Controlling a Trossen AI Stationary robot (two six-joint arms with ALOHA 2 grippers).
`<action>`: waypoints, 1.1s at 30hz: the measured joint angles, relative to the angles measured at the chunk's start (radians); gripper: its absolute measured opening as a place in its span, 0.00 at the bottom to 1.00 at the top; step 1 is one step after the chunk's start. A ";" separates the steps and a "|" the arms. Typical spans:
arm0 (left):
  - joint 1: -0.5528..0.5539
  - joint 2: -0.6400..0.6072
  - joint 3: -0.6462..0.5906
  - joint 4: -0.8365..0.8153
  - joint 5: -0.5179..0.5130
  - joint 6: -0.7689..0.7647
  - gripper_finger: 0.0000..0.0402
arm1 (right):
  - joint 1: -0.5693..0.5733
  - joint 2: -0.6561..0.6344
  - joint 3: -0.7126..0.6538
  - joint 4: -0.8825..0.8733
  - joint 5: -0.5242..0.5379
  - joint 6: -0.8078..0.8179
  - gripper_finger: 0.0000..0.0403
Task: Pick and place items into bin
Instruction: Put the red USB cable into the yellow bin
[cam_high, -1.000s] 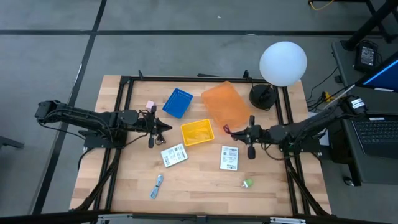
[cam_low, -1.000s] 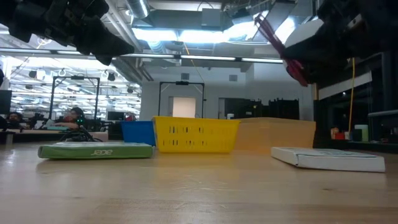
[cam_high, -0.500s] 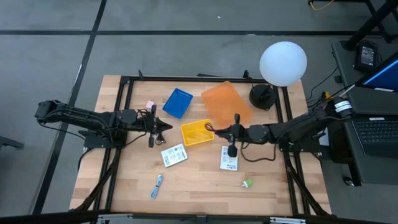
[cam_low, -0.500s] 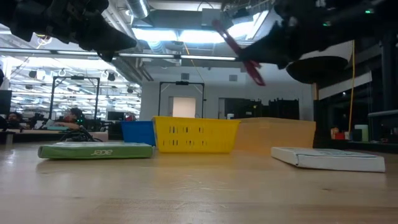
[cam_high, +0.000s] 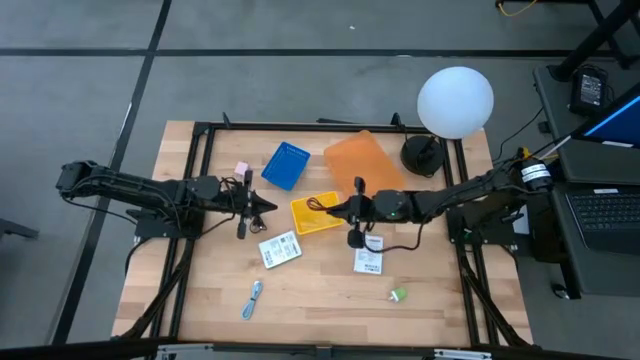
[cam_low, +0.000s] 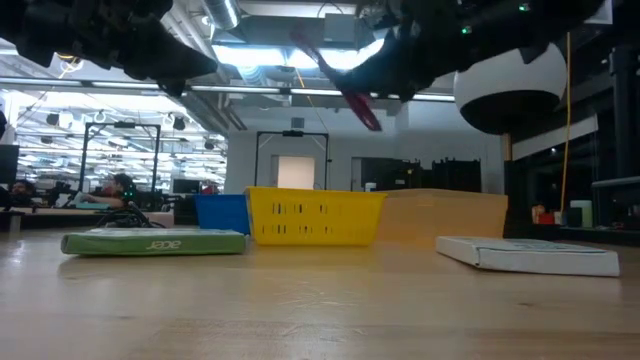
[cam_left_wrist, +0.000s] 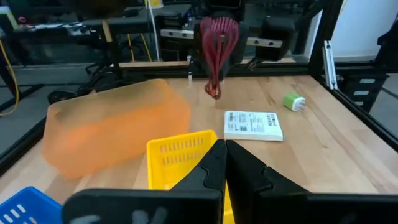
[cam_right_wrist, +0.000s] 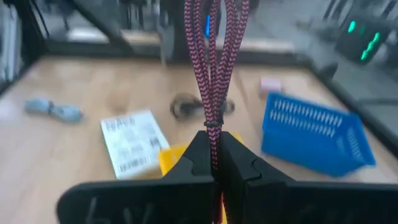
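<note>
My right gripper (cam_high: 337, 209) is shut on the dark-red cord (cam_high: 320, 204), which hangs in the air over the yellow bin (cam_high: 317, 218). My left gripper (cam_high: 262, 205) is shut and holds nothing; it waits left of that bin. A blue bin (cam_high: 286, 165) and an orange bin (cam_high: 363, 167) stand farther back. Flat on the table lie two white packets (cam_high: 280, 249) (cam_high: 368, 256), a green piece (cam_high: 398, 294), a blue-silver piece (cam_high: 253, 297), a pink block (cam_high: 241, 168) and a black cord (cam_right_wrist: 199, 106). My right gripper pinches the bundled strands of the dark-red cord (cam_right_wrist: 213, 124) between its two fingers, several strands together. The fingers come nearly level from the table's right. The cord's loops (cam_left_wrist: 219, 37) stick out ahead of the fingers and a short end (cam_low: 368, 115) droops below, all clear of the table.
A white globe lamp (cam_high: 455, 100) on a black base stands at the back right corner. A black frame rail (cam_high: 200, 200) runs round the work area. Bare wood lies along the near edge between the small pieces.
My right gripper has carried the dark-red cord toward the table's left, from beside the orange bin to above the yellow bin, staying shut on it. The cord has stayed clear of the table.
</note>
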 joint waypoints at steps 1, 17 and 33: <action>0.000 -0.001 0.000 -0.004 0.000 0.000 0.01 | -0.007 0.001 0.019 -0.056 0.000 0.005 0.00; 0.000 -0.070 0.000 -0.141 0.000 0.000 0.01 | -0.092 0.001 0.357 -0.668 -0.095 0.066 0.00; 0.000 -0.070 0.000 -0.135 -0.019 -0.009 0.01 | -0.120 0.119 0.373 -0.669 -0.211 0.060 0.00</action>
